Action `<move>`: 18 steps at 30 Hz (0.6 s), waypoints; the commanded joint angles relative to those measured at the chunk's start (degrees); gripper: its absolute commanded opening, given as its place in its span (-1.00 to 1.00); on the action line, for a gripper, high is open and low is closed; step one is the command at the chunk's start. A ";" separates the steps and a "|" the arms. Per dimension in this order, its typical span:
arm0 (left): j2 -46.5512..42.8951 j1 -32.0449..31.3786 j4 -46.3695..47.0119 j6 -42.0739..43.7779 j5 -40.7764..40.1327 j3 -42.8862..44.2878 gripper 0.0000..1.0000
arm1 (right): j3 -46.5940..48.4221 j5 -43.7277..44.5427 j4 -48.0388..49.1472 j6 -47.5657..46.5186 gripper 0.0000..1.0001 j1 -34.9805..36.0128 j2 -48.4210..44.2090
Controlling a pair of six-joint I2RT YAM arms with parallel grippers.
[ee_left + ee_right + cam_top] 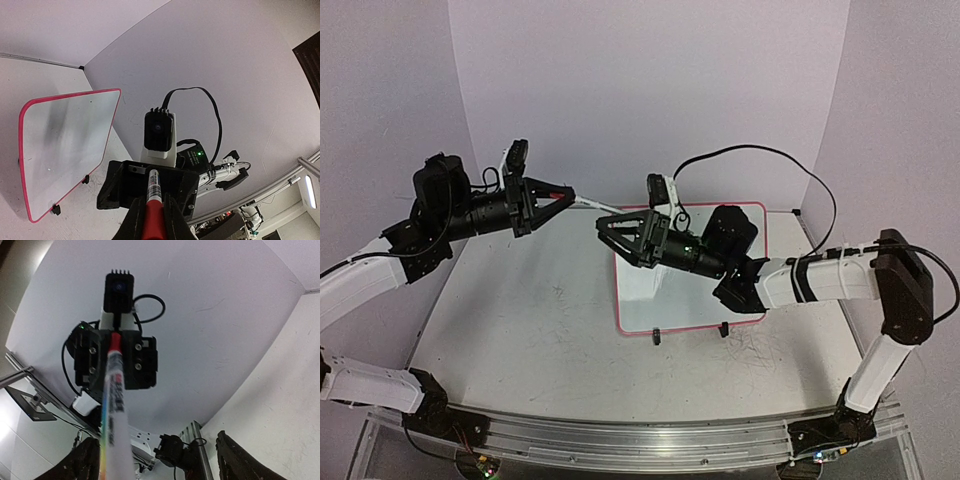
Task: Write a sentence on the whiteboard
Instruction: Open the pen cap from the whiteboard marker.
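Note:
My left gripper (564,197) is raised above the table's left half and is shut on the red cap end of a marker (596,204). The marker's white barrel (114,412) points right, into the gap of my right gripper (604,231). That gripper (157,452) is open wide, and the barrel runs close to its left finger (86,462). The whiteboard (692,297), white with a red-pink rim, lies on the table under the right arm; it also shows at the left of the left wrist view, whiteboard (65,145). The sentence is out of view; the board's visible face is plain white.
Two small black clip feet (657,337) sit at the board's near edge. A black cable (770,152) loops above the right arm. Pale walls close in the table at the back and sides. A metal rail (640,440) runs along the near edge.

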 commanded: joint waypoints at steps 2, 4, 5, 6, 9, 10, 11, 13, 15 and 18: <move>-2.04 -0.18 3.02 -0.37 -0.38 -1.05 -1.00 | 2.58 0.90 12.50 3.23 0.51 0.47 0.68; -2.18 -0.18 3.02 -0.43 -0.29 -1.35 -1.00 | 3.31 0.66 12.68 3.42 0.43 0.50 1.19; -2.23 -0.18 3.01 -0.44 -0.30 -1.45 -1.00 | 3.70 0.61 12.91 3.57 0.34 0.51 1.51; -2.24 -0.18 3.07 -0.44 -0.30 -1.62 -1.00 | 4.04 0.53 13.42 3.81 0.28 0.50 1.83; -2.23 -0.18 3.13 -0.37 -0.13 -1.81 -1.00 | 5.22 0.11 14.66 4.35 0.09 0.51 2.86; -2.28 -0.18 3.17 -0.35 -0.10 -1.87 -1.00 | 5.60 0.03 14.90 4.41 0.02 0.51 3.16; -2.32 -0.18 3.19 -0.32 -0.12 -1.91 -1.00 | 5.92 -0.10 15.23 4.50 -0.02 0.51 3.39; -2.33 -0.17 3.19 -0.33 -0.17 -2.00 -1.00 | 6.61 -0.26 15.61 4.65 -0.11 0.51 3.89; -2.21 -0.18 3.19 -0.34 -0.22 -1.91 -1.00 | 7.11 -0.44 15.81 4.74 -0.19 0.45 4.39; -2.13 -0.18 3.21 -0.35 -0.02 -1.73 -1.00 | 7.42 -0.30 16.27 4.83 -0.28 0.52 4.98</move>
